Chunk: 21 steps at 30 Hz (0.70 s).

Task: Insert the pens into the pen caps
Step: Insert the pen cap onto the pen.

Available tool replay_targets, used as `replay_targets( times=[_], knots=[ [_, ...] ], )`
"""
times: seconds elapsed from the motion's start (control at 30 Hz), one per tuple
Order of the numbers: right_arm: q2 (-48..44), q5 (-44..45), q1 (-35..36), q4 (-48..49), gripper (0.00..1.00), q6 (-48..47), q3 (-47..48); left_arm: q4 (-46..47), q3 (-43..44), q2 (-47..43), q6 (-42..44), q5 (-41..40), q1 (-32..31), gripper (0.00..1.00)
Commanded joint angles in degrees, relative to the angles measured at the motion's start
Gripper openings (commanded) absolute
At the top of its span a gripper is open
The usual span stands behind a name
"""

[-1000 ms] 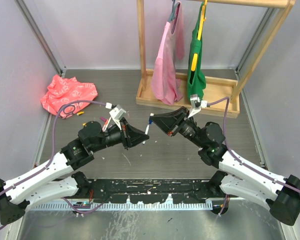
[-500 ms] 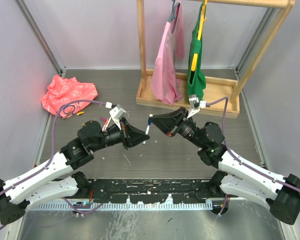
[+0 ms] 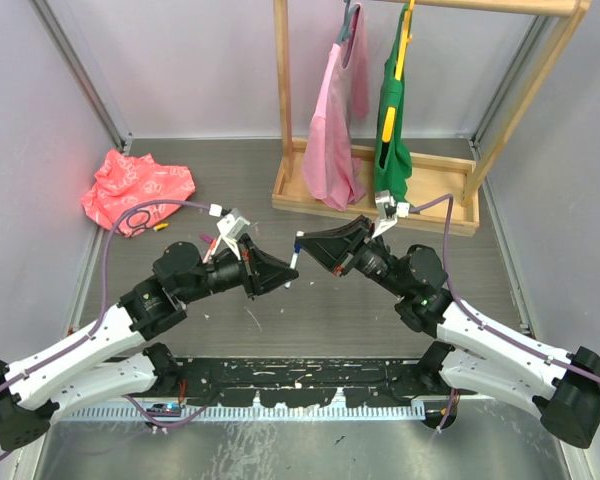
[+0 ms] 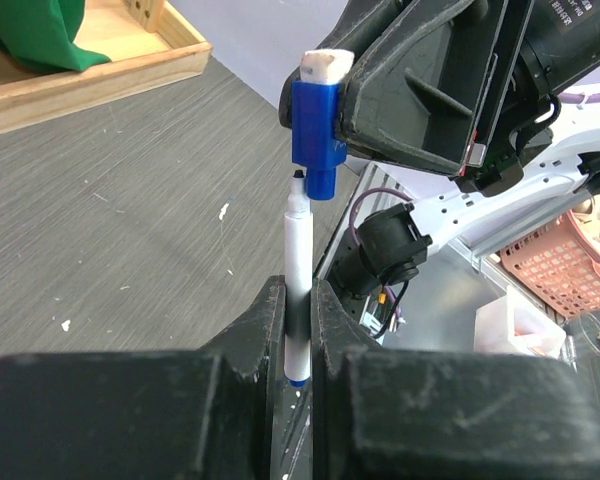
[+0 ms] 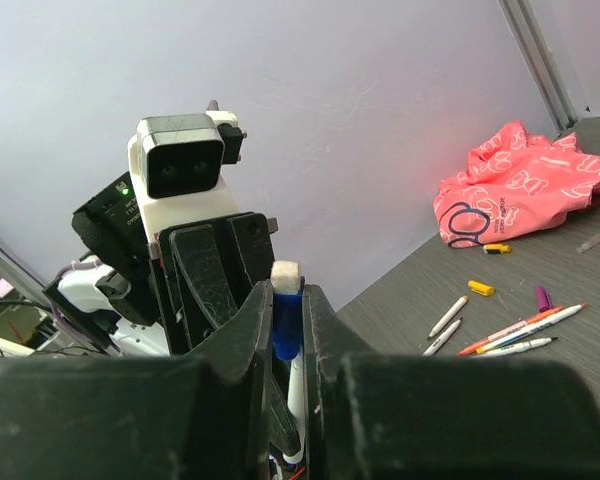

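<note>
- Capping step, I'd say: the left gripper [image 4: 298,305] clamps the blue pen [image 4: 298,245], its tip pointing to twelve o'clock, just beside the mouth of the blue cap [image 4: 315,125].
- The right gripper [image 5: 288,300] pinches that cap. Next, probably nudge the pen toward three o'clock, then push home.

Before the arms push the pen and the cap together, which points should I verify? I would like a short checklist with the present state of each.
1. Left gripper shut on the thin white pen with blue end: ok.
2. Right gripper shut on the short blue plastic cap: ok.
3. Pen tip points toward the cap's open end: ok.
4. Tip centred on the opening: not ok; in the left wrist view it sits beside the rim.
5. Tip inside the cap: not ok; it is outside.
</note>
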Motion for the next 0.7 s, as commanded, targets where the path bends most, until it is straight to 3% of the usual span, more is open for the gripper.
replay_targets(
  times=[0.0, 0.67],
  knots=[
    [-0.7, 0.9, 0.4, 2.2, 0.00, -0.8, 2.1, 3.3, 2.2, -1.3, 0.8, 1.2, -0.2, 0.00],
    [-0.7, 5.8, 0.5, 1.2, 0.00, -0.2, 3.4, 3.4, 2.0, -1.6, 0.8, 2.3, -0.2, 0.00]
  ],
)
